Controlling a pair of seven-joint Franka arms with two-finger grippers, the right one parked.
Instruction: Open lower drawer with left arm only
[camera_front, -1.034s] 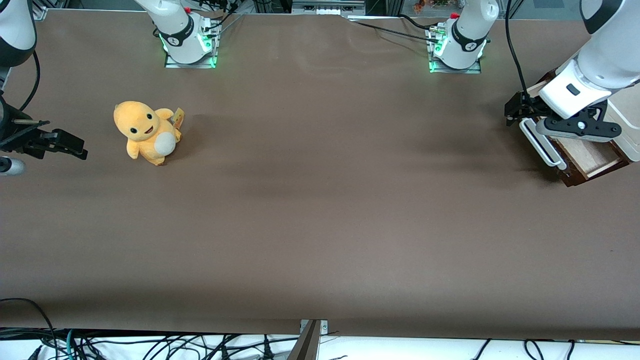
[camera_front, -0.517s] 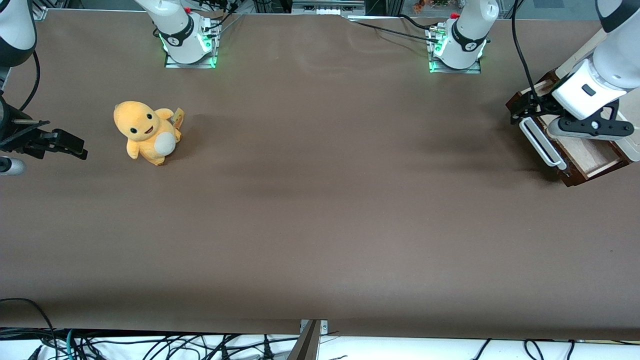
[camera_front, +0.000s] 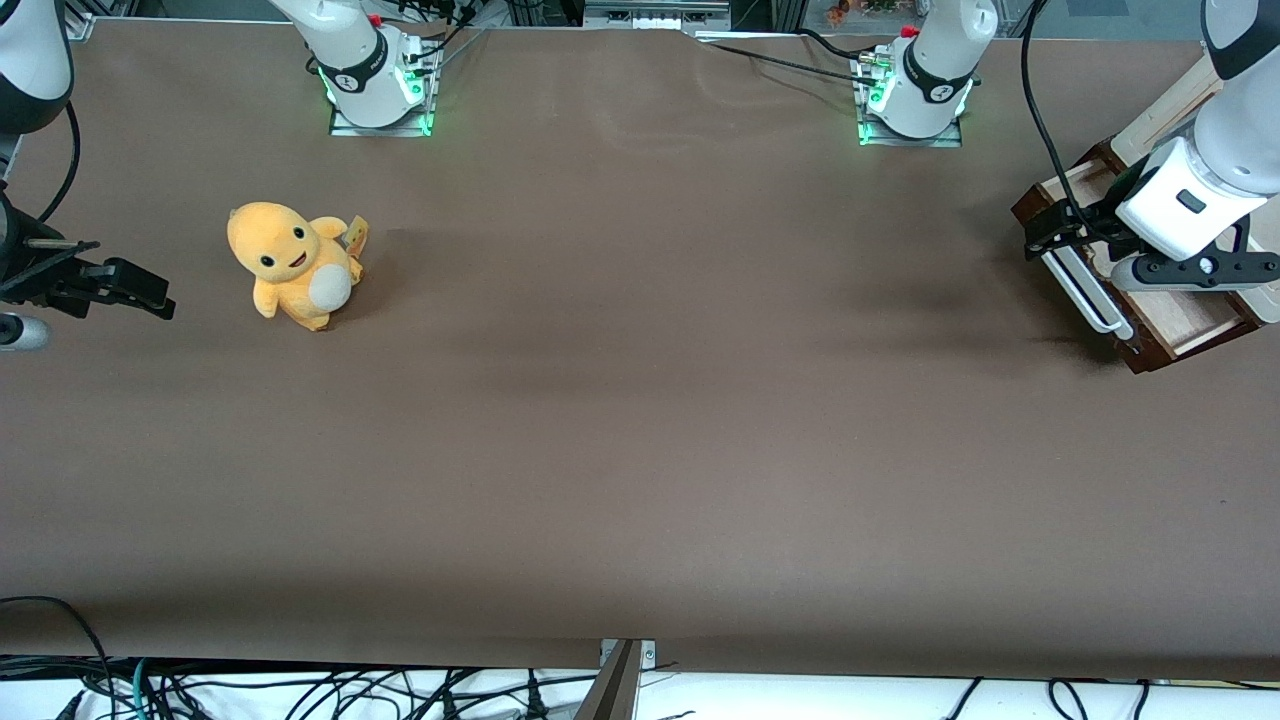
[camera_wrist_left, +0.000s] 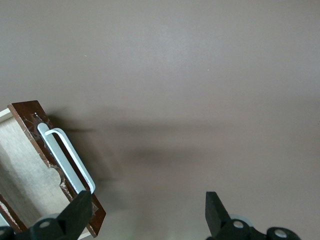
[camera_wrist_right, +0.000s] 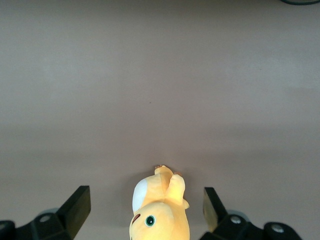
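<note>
Evidently near complete: the drawer stands pulled out from the cabinet at the working arm's end of the table, its pale floor exposed and its dark front panel carrying the white handle on the side facing the table's open middle. In the front view the drawer sits at about 3 o'clock, with the cabinet at its 1 o'clock. Left arm: above the drawer, wrist over the pale floor. Gripper: raised above the handle's end farther from the front camera, not touching it; the wrist view shows the fingers spread wide with nothing between them, one fingertip overlapping the drawer front's corner in that view and the handle lying free of both. Judgement: the pull is done and the handle let go; what is left, if anything, is clearing the arm away, though whether the drawer is out to its full travel cannot be told. Other item: a plush toy, at about 9 o'clock in the front view, toward the parked arm's end, well apart from the drawer.
</note>
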